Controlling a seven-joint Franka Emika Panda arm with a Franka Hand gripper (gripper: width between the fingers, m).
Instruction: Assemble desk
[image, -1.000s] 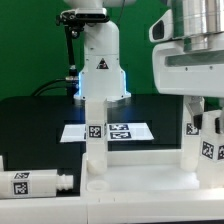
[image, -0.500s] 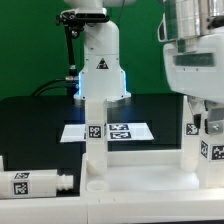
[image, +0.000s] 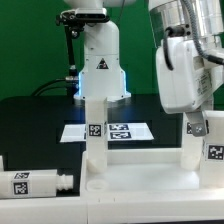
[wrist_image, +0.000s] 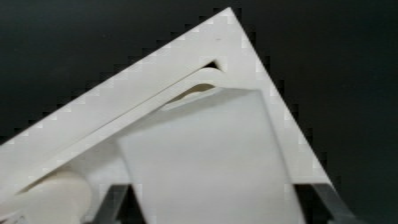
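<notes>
The white tabletop panel (image: 140, 180) lies flat at the front. One square leg (image: 95, 115) stands upright on it near the middle. A second leg (image: 205, 155) stands upright at the panel's corner on the exterior view's right. My gripper (image: 199, 128) comes down on this leg from above and is shut on its top. In the wrist view the leg (wrist_image: 205, 160) fills the gap between the dark fingers (wrist_image: 118, 203) of the gripper (wrist_image: 214, 205), over the panel's corner (wrist_image: 107, 130). A third leg (image: 30, 183) lies loose on the table at the exterior view's left.
The marker board (image: 125, 131) lies on the black table behind the standing legs. The arm's white base (image: 100, 60) stands at the back, in front of a green backdrop.
The gripper body has turned and shifted toward the exterior view's left above the right leg. The leg's tags have turned with it. The other parts have not moved.
</notes>
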